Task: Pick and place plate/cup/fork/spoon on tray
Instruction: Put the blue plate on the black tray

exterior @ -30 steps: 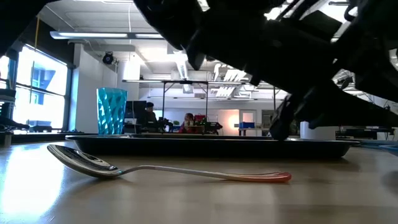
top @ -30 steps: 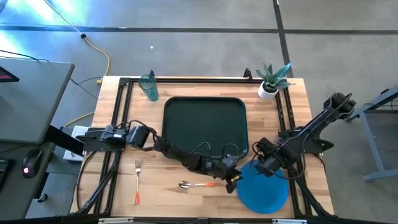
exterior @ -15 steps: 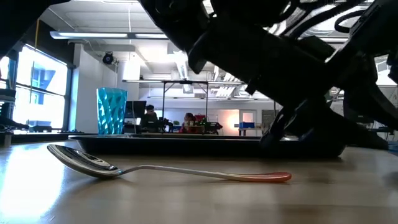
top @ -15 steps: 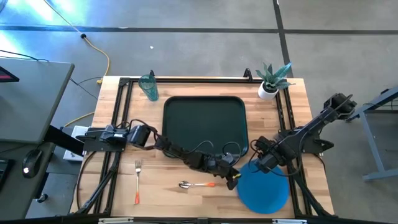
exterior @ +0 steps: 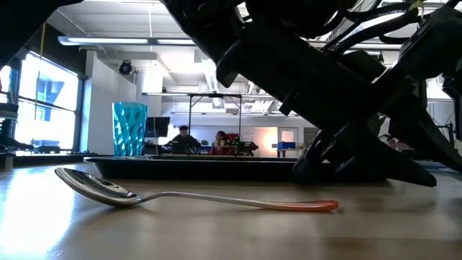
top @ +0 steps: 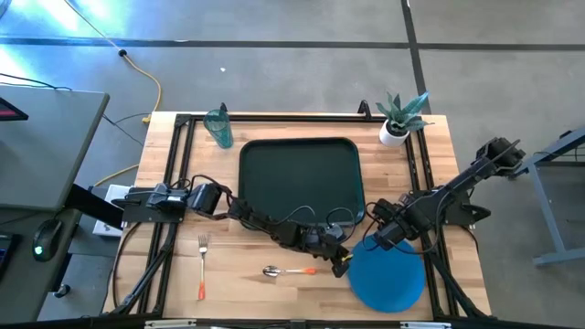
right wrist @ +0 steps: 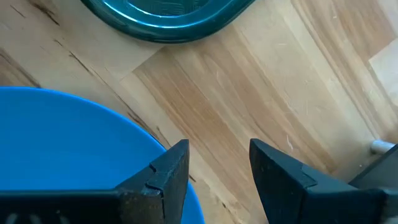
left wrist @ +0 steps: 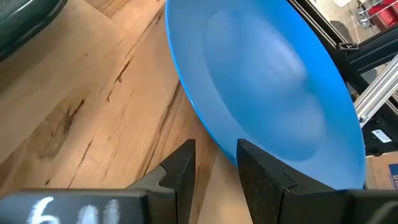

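Right claw (top: 373, 239) moved over plate's (top: 388, 281) rim.

- The right end effector (top: 373, 239) now sits closer to the tray's (top: 300, 183) near corner than a second ago.
- In the low view, the left arm crowds lower, hiding more of the tray's right end.

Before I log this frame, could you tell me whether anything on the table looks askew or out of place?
Nothing looks spilled or damaged. The cup stands upright beyond the empty tray; the fork and spoon lie flat on the wood. Both grippers, left and right, sit at the plate's edge.
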Motion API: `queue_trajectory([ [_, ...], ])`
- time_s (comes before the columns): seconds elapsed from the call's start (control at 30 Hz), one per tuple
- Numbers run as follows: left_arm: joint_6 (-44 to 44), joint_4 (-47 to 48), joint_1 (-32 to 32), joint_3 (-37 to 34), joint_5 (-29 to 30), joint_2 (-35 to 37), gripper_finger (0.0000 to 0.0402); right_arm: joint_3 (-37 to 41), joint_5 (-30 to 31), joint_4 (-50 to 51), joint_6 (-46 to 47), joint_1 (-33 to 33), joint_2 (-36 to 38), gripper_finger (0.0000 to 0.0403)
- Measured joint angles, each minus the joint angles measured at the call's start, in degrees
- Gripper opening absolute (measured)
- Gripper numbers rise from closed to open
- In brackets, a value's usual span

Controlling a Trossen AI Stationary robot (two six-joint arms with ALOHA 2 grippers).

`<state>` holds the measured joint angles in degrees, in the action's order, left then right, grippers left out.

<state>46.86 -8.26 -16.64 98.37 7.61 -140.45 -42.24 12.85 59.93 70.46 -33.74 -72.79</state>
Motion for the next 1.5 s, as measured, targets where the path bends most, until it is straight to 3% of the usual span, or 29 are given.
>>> queue_trajectory([
  [0.23,1.84,-0.88,0.07,0.02,-1.79,-0.17,0.0107,0.0,0.63,-0.01,-1.36,0.0,0.0,0.016],
  [0.43,2.02,-1.23,-0.69,0.11,3.44,-1.36,0.0106,0.0,0.64,-0.02,-1.4,0.0,0.0,0.016],
  [0.83,1.21,-1.96,-1.99,0.72,4.33,-2.99,0.0102,0.0,1.48,-0.38,-0.2,-0.02,0.0,0.016],
  [1.13,3.77,-3.43,-1.61,0.81,1.46,-3.86,0.009,0.0,0.9,-0.8,1.16,-0.02,0.0,0.016],
  [1.37,4.99,-1.41,-1.21,0.87,-5.15,-3.57,0.009,0.0,-1.14,-0.58,1.57,-0.02,0.0,0.016],
  [1.5,5.52,-0.82,-1.21,1.29,-5.27,-3.56,0.009,0.0,-1.54,-0.56,1.58,-0.02,0.0,0.016],
])
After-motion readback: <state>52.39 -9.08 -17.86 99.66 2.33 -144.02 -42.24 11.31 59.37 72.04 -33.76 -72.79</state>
